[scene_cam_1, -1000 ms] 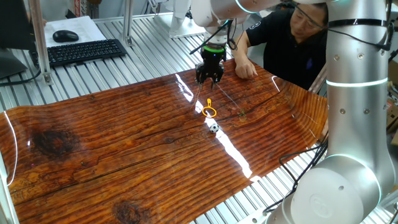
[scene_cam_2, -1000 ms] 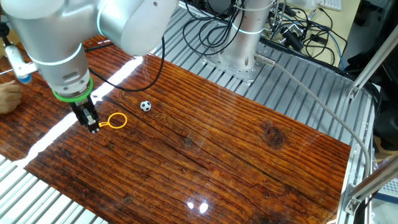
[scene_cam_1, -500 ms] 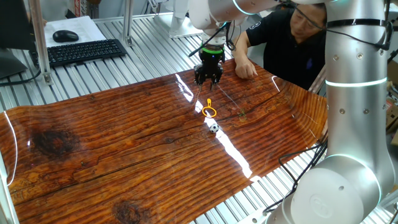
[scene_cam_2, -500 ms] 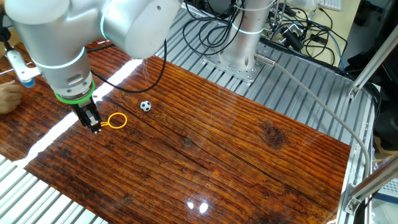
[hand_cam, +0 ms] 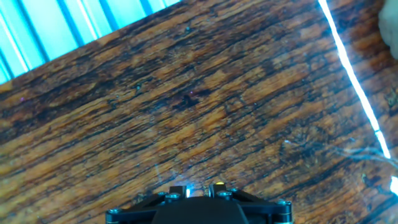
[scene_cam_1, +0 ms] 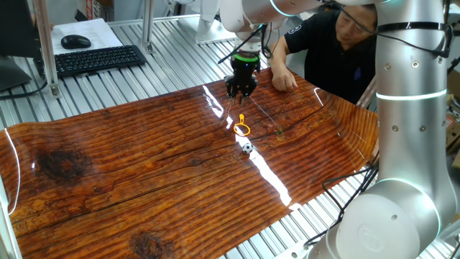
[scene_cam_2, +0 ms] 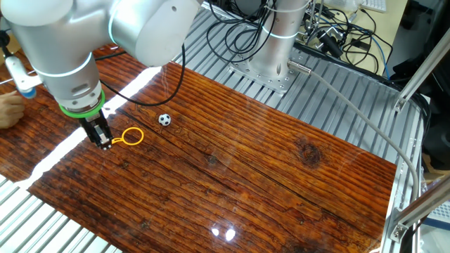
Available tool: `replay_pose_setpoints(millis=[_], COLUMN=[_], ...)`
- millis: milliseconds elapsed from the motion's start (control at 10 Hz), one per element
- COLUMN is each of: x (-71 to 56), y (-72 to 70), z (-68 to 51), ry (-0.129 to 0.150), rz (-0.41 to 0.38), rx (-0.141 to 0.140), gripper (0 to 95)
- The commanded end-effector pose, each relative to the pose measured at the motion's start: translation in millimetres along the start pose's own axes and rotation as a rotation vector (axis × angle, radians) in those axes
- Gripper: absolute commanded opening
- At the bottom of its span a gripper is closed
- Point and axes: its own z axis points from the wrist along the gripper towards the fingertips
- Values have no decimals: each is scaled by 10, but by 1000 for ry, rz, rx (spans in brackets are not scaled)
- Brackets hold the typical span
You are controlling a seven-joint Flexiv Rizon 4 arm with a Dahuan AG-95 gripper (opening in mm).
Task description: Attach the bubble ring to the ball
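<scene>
The bubble ring [scene_cam_1: 242,129] is a thin orange-yellow loop lying flat on the wooden table, with its short stem [scene_cam_1: 241,117] pointing toward the gripper. It also shows in the other fixed view [scene_cam_2: 132,135]. The ball [scene_cam_1: 246,148] is a tiny black-and-white football sitting just beyond the loop, apart from it; it also shows in the other fixed view [scene_cam_2: 164,120]. My gripper [scene_cam_1: 241,92] hangs a little above the table near the stem end [scene_cam_2: 105,145], jaws close together with nothing in them. The hand view shows wood grain and metal slats beyond the fingertips [hand_cam: 179,190]; the ring and ball are out of that view.
A person in a black shirt [scene_cam_1: 338,43] leans at the table's far edge with a hand [scene_cam_1: 284,79] on the wood. A keyboard [scene_cam_1: 90,59] and mouse [scene_cam_1: 75,41] lie off the table. The arm's base and cables [scene_cam_2: 274,49] stand behind the table.
The gripper has shifted only slightly near the ring's stem. The ring and the ball have not moved.
</scene>
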Motion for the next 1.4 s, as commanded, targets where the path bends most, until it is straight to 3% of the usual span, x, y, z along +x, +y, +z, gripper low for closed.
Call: replay_pose_setpoints(millis=[100, 400, 800, 1400], x=[-6, 3, 60, 111], y=[3, -23, -289, -353], z=[-2, 10, 183, 325], ry=[-2, -11, -14, -23], rz=[35, 66, 66, 68], rx=[15, 37, 27, 2], gripper=[380, 380, 380, 380])
